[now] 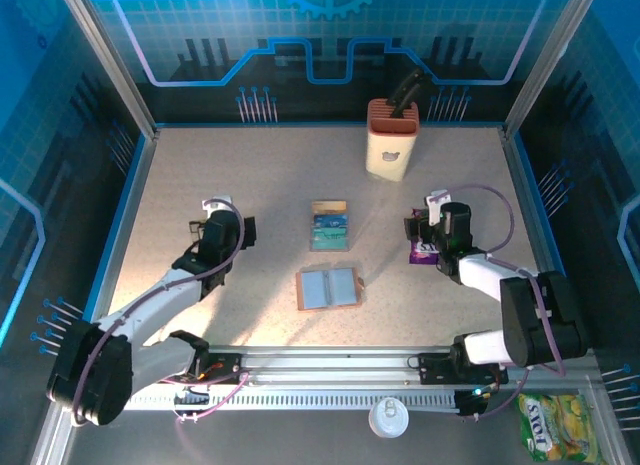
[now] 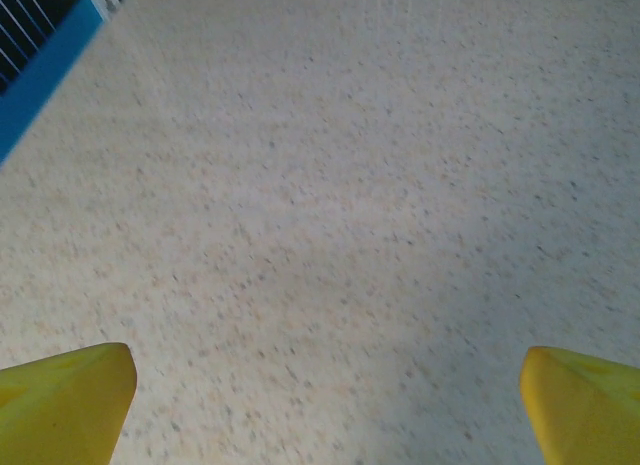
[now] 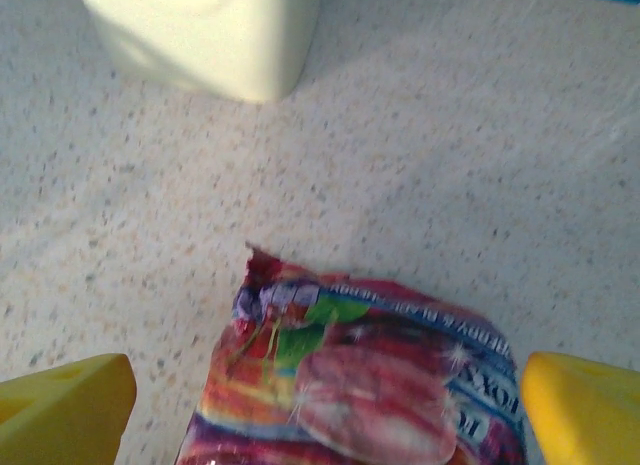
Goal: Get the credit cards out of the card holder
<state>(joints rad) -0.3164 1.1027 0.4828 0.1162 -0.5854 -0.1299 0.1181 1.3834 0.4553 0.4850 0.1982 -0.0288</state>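
The card holder (image 1: 328, 288) lies opened flat near the table's middle front, grey-blue inside with brown edges. Just behind it, apart from it, the credit cards (image 1: 329, 226) lie in a small teal stack with an orange-tan strip at the far end. My left gripper (image 1: 224, 215) hovers well left of both. In the left wrist view it (image 2: 325, 410) is open, with bare speckled table between its yellow fingertips (image 2: 65, 405). My right gripper (image 1: 437, 217) is right of the cards. In the right wrist view it (image 3: 325, 410) stands open over a purple-red snack packet (image 3: 370, 375).
A tall orange-and-cream box (image 1: 390, 137) stands upright at the back, its cream base (image 3: 200, 30) ahead of the right gripper. The snack packet (image 1: 420, 249) lies under the right wrist. Blue-edged walls (image 2: 40, 75) ring the table. A yellow packet (image 1: 555, 425) and a white lid (image 1: 388, 418) lie off the front.
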